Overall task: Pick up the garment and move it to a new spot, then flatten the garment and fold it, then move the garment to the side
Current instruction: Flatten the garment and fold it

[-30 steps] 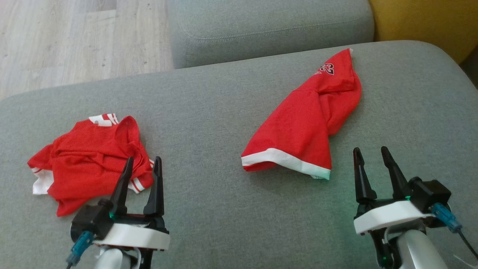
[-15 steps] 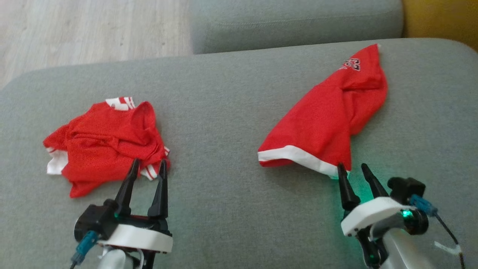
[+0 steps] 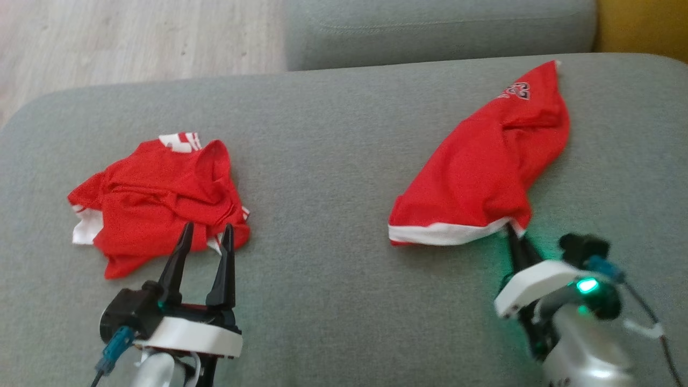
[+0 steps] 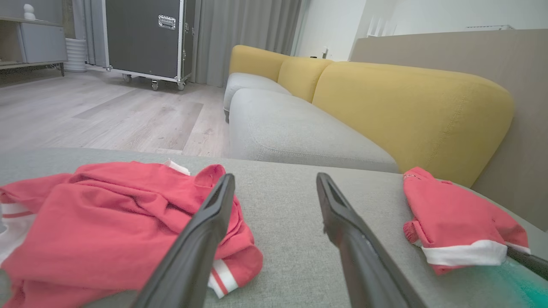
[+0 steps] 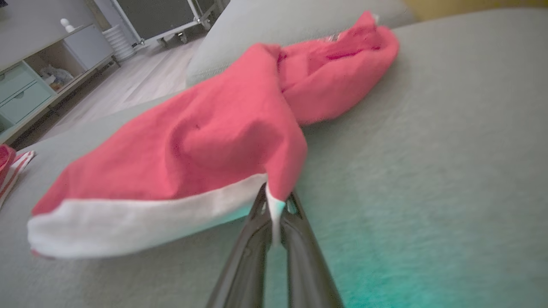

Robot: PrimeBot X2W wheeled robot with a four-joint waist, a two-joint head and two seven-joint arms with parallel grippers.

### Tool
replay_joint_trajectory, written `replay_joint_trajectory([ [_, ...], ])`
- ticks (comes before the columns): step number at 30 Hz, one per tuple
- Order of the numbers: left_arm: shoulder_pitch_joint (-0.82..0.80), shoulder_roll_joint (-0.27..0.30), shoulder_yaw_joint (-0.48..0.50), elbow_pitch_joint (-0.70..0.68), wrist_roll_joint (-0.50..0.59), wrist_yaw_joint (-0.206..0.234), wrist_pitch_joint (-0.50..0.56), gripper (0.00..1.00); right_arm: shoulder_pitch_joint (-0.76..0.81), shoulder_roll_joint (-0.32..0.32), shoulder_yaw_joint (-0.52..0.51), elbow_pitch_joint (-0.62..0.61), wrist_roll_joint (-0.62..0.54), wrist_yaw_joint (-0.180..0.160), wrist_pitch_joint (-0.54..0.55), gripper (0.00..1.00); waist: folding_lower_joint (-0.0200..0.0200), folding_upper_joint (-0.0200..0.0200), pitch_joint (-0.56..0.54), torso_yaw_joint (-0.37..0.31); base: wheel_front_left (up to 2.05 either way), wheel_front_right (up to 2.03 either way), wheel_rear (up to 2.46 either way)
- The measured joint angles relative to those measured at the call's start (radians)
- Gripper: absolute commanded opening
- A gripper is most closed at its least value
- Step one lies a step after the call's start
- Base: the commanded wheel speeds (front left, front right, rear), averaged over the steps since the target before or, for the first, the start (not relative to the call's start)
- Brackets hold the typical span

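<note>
Red white-hemmed garment (image 3: 484, 166), draped cone on grey woven sofa (image 3: 333, 161), right end effector (image 5: 274, 201) pinching hem, left end effector (image 3: 207, 234) splayed

Right tool (image 5: 274, 204) has advanced and pinched the garment (image 5: 205, 145) hem

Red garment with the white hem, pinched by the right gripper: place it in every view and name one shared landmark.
Head view: red garment at right, tip toward the upper right.
Left wrist view: red garment at far right.
Right wrist view: red garment centre to left, hem corner in the right gripper.
Shared landmark: crumpled striped garment, left of it in every view.
</note>
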Motion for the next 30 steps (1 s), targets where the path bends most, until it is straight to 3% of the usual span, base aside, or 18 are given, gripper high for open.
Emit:
replay_joint_trajectory([
  [1, 0.0, 0.0, 0.0, 0.0, 0.0, 0.0, 0.0, 1.0, 0.0, 0.0, 0.0, 0.0, 0.0, 0.0, 0.0, 0.0, 0.0, 0.0, 0.0, 0.0, 0.0, 0.0, 0.0],
  [9, 0.014, -0.01, 0.018, -0.004, 0.0, 0.0, 0.0, 1.0, 0.001, 0.0, -0.353, -0.185, -0.365, 0.0, 0.002, 0.0, 0.0, 0.0, -0.031, -0.057, 0.0, 0.0, 0.0],
  [15, 0.022, -0.018, 0.011, -0.008, 0.0, 0.0, 0.0, 1.0, 0.038, 0.0, -0.547, -0.387, -0.572, 0.0, 0.126, 0.0, -0.0001, 0.0, -0.035, -0.081, 0.0, 0.0, 0.0],
  [20, 0.022, -0.019, -0.003, -0.007, 0.0, 0.0, 0.0, 1.0, 0.046, 0.002, -0.643, -0.466, -0.676, 0.0, 0.192, 0.0, 0.0, 0.0, -0.03, -0.073, 0.0, 0.0, 0.0],
  [22, 0.022, -0.019, -0.003, -0.007, 0.0, 0.0, 0.0, 1.0, 0.046, 0.003, -0.671, -0.479, -0.699, 0.0, 0.204, 1.0, -0.0001, 0.0, -0.029, -0.067, 0.0, 0.0, 0.0],
  [30, 0.022, -0.017, -0.001, -0.004, 0.0, 0.0, 0.0, 1.0, 0.059, 0.004, -0.627, -0.531, -0.733, 0.0, 0.132, 1.0, -0.0001, 0.0, -0.028, -0.062, 0.0, 0.0, 0.0],
])
